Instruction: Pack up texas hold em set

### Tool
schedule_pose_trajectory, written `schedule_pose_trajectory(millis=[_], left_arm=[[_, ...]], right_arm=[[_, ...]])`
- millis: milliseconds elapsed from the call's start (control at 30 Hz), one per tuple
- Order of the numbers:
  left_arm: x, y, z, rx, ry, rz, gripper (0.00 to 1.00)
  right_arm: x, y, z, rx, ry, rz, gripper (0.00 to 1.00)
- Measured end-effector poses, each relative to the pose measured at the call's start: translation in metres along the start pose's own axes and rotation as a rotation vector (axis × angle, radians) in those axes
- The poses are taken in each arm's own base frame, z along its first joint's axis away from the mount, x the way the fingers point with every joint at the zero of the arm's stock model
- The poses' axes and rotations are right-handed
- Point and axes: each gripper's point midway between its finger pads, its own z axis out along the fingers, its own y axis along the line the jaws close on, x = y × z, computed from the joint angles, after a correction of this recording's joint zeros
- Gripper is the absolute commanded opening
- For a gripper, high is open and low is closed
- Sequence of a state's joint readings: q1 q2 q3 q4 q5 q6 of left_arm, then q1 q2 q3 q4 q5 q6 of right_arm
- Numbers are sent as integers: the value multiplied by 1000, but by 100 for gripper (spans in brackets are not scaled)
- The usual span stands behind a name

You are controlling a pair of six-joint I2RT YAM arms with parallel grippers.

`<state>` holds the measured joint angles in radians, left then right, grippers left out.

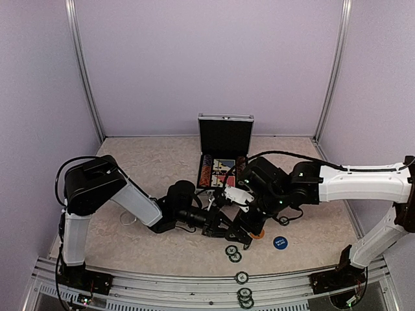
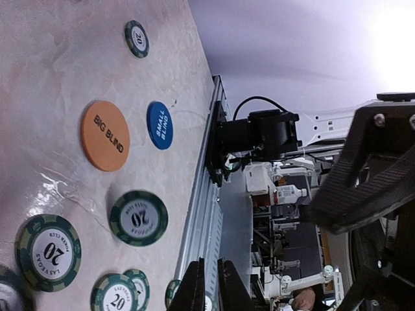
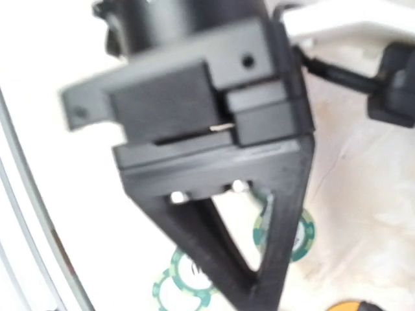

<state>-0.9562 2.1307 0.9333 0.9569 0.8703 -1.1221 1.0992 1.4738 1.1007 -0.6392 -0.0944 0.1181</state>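
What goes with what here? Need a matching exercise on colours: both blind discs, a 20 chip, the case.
Things:
1. BIG BLIND disc
2. SMALL BLIND disc
3. 20 poker chip
4. briefcase

Colours:
A. blue
B. silver frame, black lining
C. green and white
D. orange

Pairs: 1-D, 2-A, 3-C, 4-B
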Motion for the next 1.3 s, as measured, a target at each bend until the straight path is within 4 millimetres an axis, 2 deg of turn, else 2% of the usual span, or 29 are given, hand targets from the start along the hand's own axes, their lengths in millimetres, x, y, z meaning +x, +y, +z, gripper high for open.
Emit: schedule_pose_trajectory(millis=[167, 367, 567, 700, 867, 933, 1067, 1200, 1300], left_arm=[[-12, 9, -1, -67, -29, 5, 17], [-25, 17, -11, -107, -84, 11, 17], [-28, 25, -18, -150, -113, 4, 20], [-27, 23, -27, -182, -126, 15, 26], [-27, 18, -46, -228, -158, 39, 43], [-26, 15, -56, -245, -176, 47, 50], [-23, 13, -76, -277, -206, 53, 68], [-18, 16, -96, -323, -228, 48, 86], [-13, 21, -110, -369, -243, 33, 91]], right_arm=[[-11, -13, -13, 80, -46, 36, 100], [-6, -24, -29, 145, -103, 92, 100], [-16, -30, -54, 183, -200, 138, 100], [-5, -31, -49, 184, -186, 176, 100], [24, -28, -33, 170, -96, 210, 100], [29, -19, -30, 155, -68, 193, 100], [46, 24, -21, 100, 6, 81, 100], [74, 74, -5, 56, 123, -63, 100], [101, 101, 7, 45, 219, -154, 100]])
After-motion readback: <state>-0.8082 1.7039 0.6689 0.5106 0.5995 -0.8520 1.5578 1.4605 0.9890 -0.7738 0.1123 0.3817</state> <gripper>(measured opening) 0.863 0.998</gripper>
